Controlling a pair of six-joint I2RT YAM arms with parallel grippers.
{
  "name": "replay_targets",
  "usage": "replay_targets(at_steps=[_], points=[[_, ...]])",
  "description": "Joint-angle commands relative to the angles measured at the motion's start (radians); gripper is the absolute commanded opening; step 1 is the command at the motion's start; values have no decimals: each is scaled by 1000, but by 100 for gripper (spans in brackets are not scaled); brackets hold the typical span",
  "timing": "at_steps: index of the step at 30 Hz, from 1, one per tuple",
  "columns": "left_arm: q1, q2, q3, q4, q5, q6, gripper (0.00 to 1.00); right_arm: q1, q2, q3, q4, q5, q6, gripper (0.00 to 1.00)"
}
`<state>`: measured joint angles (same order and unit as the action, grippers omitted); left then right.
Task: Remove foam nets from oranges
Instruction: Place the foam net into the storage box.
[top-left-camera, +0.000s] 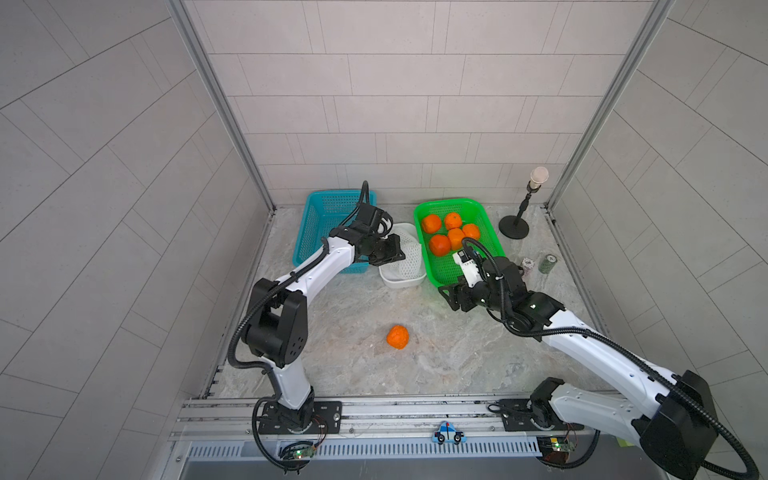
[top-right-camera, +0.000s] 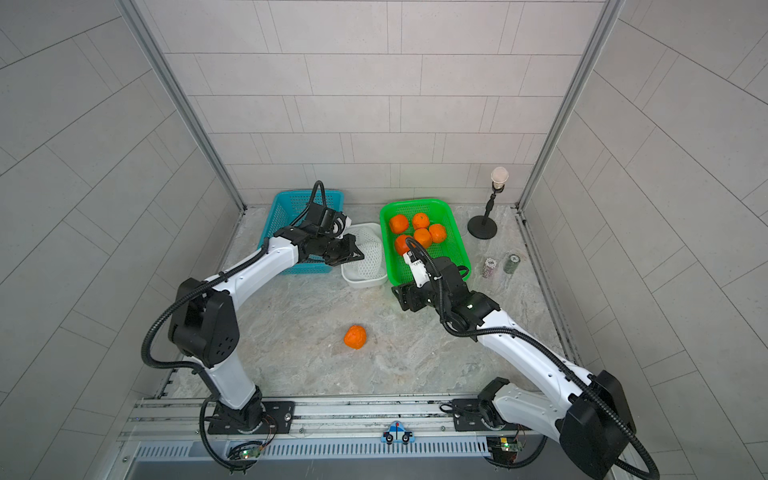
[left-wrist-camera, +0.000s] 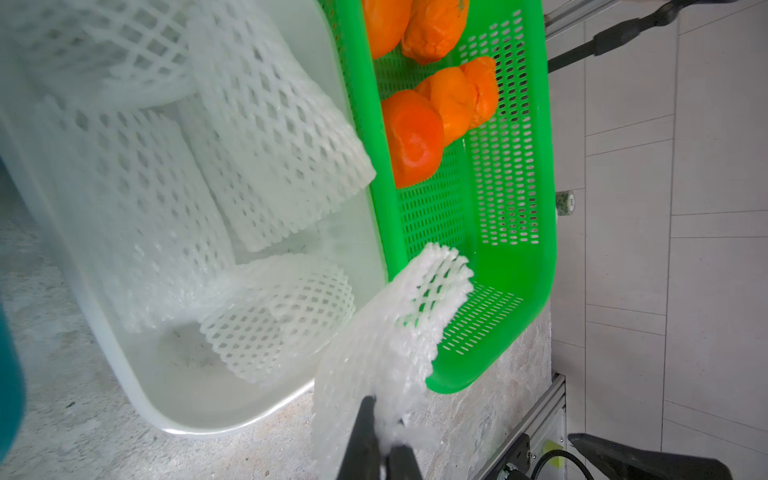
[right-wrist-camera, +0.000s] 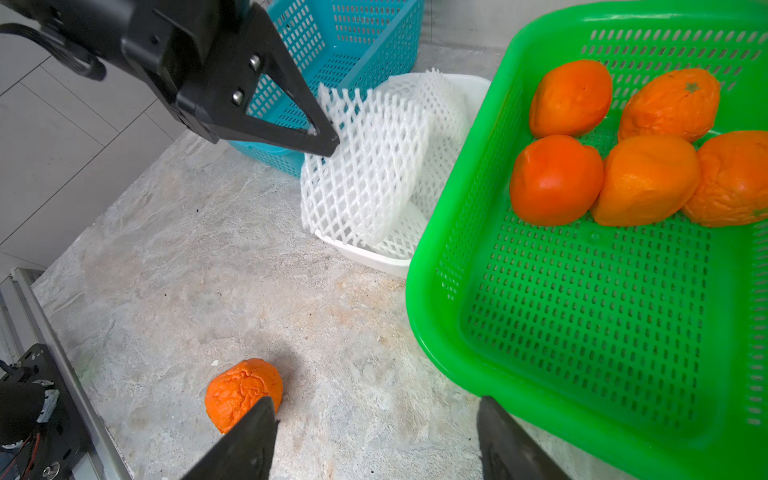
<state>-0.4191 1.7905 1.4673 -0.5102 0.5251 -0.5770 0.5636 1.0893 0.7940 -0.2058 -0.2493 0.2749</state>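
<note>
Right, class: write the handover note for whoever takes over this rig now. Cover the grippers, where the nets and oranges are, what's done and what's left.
The left gripper is shut on a foam net, held up at the rim of the white tub.
The right gripper is open and empty, by the green basket.
Other nets lie in the tub.
Five bare oranges sit in the basket; a sixth orange lies bare on the table.
Done: no orange in view wears a net.
Left: drop the held net into the tub, then probably move the loose orange to the basket.
</note>
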Motion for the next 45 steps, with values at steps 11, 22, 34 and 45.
replay_targets(at_steps=[11, 22, 34, 45], points=[[6, 180, 140, -32, -8, -142, 0, 0, 13, -30, 38, 15, 41, 77], [7, 195, 134, 20, -15, -111, 40, 1, 14, -17, 31, 11, 35, 77], [8, 95, 62, 52, -44, -76, 53, 2, 21, -11, 36, 6, 34, 77], [9, 37, 0, 101, -71, -66, 76, 11, -8, -16, 25, 16, 28, 78]])
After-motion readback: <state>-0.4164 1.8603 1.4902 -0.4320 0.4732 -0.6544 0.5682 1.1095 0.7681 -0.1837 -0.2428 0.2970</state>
